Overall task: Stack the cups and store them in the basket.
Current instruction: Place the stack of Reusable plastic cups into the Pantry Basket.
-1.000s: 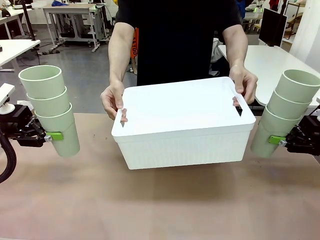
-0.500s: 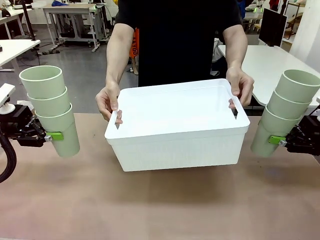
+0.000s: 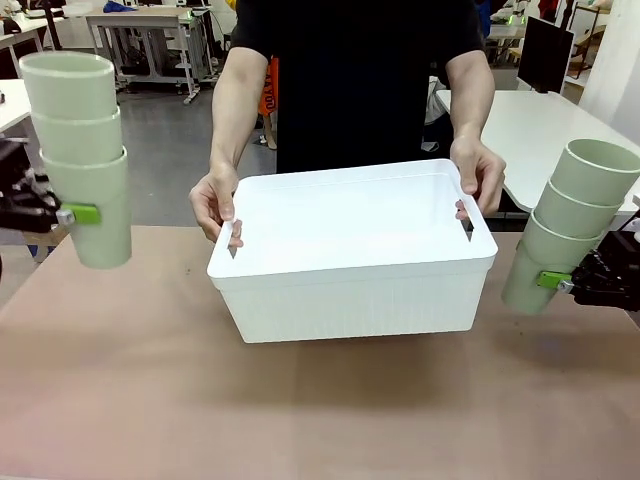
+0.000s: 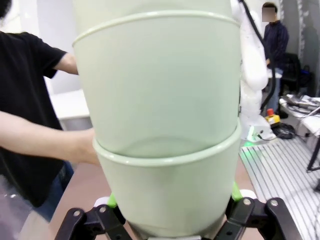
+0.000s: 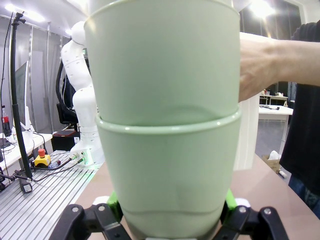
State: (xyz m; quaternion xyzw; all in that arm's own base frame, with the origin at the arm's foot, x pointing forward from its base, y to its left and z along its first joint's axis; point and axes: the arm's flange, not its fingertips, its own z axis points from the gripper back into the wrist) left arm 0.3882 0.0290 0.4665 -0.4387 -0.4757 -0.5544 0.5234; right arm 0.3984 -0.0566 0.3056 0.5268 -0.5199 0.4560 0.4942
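The white basket [image 3: 352,290] is in the air over the brown table at the middle, and a person's two hands hold its short ends by the handle cutouts. At the far left my left gripper [image 3: 72,214] is shut on the lowest cup of a nested stack of three mint-green cups [image 3: 78,150], held upright in the air. The same stack of cups [image 4: 162,130] looms close in the left wrist view. At the far right my right gripper [image 3: 560,282] is shut on another stack of three cups [image 3: 566,225], tilted to the right. That stack of cups [image 5: 165,130] shows close up in the right wrist view.
The brown table [image 3: 300,410] has free room in front of the basket and at both sides. The person [image 3: 350,80] in a black shirt stands at the far edge. White tables and desks stand behind.
My left gripper has lifted its cup stack higher and a little leftward, and the stack now stands straighter. The basket has settled slightly lower and left. The right stack has not moved.
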